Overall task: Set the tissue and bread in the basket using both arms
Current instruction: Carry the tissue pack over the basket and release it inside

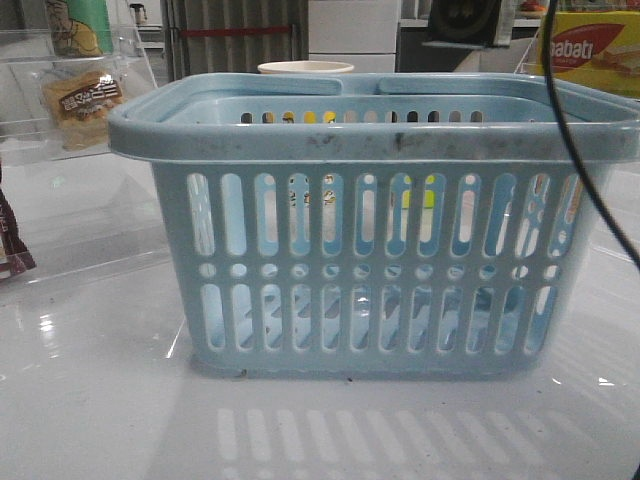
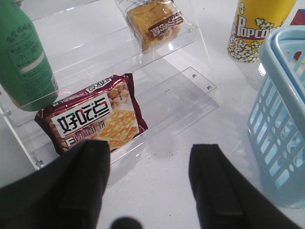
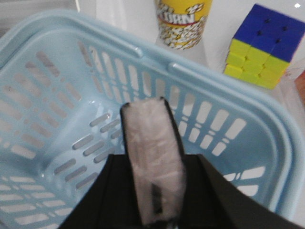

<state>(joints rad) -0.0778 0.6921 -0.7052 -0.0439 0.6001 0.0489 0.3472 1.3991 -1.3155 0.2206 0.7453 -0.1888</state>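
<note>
Right pincer [image 3: 152, 210] was clamped on the tissue [image 3: 153, 162], hanging over the basket [image 3: 43, 95] for a clean drop inside. Left pincer [image 2: 147, 186] gaped wide, empty, aimed beside the basket toward the clear shelf, the bread [image 2: 152, 24] sitting farther up on it.

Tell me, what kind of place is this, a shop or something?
Probably a lab's mock shop: packaged bread and a biscuit packet sit on a clear acrylic display shelf, beside a blue basket on a white table.
</note>
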